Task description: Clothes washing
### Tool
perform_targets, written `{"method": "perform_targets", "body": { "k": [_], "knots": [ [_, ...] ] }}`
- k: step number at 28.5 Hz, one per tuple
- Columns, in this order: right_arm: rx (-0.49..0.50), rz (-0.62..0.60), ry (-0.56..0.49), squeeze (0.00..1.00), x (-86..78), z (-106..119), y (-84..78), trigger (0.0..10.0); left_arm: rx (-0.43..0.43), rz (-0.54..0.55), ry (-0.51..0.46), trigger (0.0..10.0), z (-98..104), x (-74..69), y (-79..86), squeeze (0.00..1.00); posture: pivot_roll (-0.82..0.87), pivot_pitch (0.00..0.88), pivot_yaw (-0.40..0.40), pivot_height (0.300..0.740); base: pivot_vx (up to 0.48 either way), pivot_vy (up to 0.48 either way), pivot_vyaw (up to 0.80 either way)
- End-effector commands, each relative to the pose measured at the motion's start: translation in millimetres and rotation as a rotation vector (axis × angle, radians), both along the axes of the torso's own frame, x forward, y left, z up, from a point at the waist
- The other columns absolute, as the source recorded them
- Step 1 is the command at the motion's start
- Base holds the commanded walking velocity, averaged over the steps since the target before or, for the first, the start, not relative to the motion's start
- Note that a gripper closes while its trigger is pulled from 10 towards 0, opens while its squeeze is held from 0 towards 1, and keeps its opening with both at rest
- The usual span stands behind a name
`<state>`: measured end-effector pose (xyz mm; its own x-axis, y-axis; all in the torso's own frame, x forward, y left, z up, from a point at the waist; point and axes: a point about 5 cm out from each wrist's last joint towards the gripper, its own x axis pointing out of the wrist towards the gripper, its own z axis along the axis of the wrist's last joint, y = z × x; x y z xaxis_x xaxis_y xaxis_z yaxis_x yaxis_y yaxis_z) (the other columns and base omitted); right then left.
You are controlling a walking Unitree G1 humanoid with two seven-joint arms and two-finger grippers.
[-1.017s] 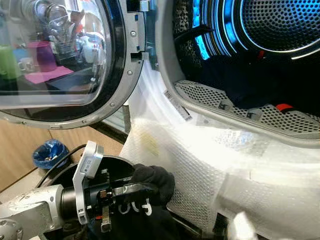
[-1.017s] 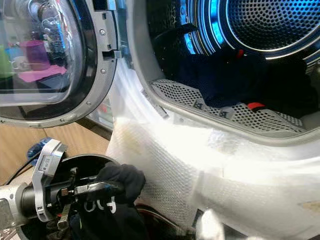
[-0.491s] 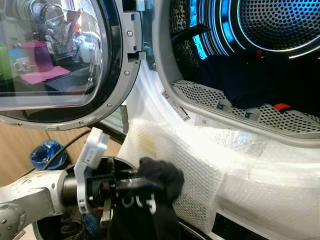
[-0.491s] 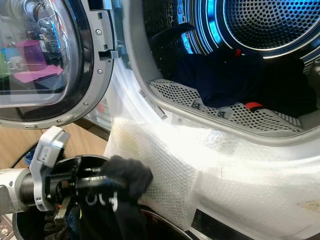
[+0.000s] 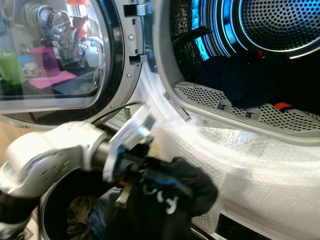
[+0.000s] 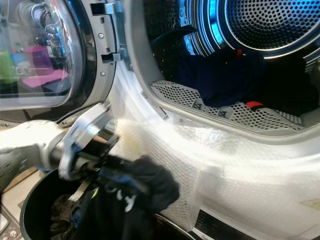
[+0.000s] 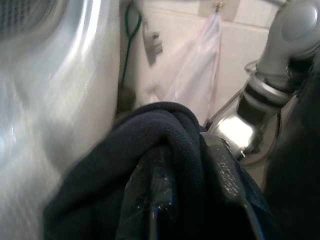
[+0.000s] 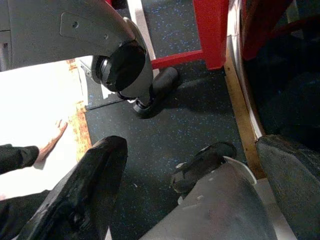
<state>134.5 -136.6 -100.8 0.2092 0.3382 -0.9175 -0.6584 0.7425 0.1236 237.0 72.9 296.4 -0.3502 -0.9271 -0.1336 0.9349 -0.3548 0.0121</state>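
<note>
My left gripper point(image 5: 150, 172) is shut on a black garment with white lettering point(image 5: 177, 192), held above a round black basket point(image 5: 47, 212). The bundle hangs against the washer's bubble-wrapped front point(image 5: 260, 175), below the open drum point(image 5: 280, 25). Dark blue clothes point(image 5: 250, 80) lie inside the drum. In the left wrist view the dark fabric point(image 7: 150, 145) is bunched over the black fingers point(image 7: 227, 175). My right gripper point(image 8: 192, 167) hangs low over the dark floor point(image 8: 165, 125) with its fingers spread open and nothing between them.
The round glass door point(image 5: 55, 55) stands open to the left of the drum. More clothes point(image 5: 82, 222) lie in the basket. In the right wrist view there are a red frame point(image 8: 210, 35), my own leg and foot point(image 8: 140, 75), and a person's bare hand or foot point(image 8: 50, 145).
My left arm has risen and swung right, lifting the black garment out of the basket and up against the washer's front. The camera shifted slightly.
</note>
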Motion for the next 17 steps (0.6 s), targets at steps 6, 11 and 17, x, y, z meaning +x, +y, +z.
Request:
{"method": "perform_targets", "body": {
  "k": [6,11,17],
  "knots": [
    [-0.060,-0.113,0.054,0.00,-24.8,-11.9,1.6,10.0,-0.108,-0.079,-0.183,0.0,52.4,34.2,-39.2,0.00,0.09,0.000,0.101,0.740,0.000,0.000,0.00],
    [-0.092,-0.195,0.046,0.00,-26.3,-13.3,-2.1,10.0,-0.154,-0.045,-0.271,0.0,83.0,61.3,-65.4,0.00,0.08,0.000,0.107,0.740,0.000,0.000,0.00],
    [-0.092,-0.238,0.038,0.00,-26.3,-13.6,-2.0,10.0,-0.279,0.156,-0.342,0.0,125.4,88.7,-81.4,0.00,0.05,0.000,0.121,0.740,0.000,0.000,0.00]
  ]
}}
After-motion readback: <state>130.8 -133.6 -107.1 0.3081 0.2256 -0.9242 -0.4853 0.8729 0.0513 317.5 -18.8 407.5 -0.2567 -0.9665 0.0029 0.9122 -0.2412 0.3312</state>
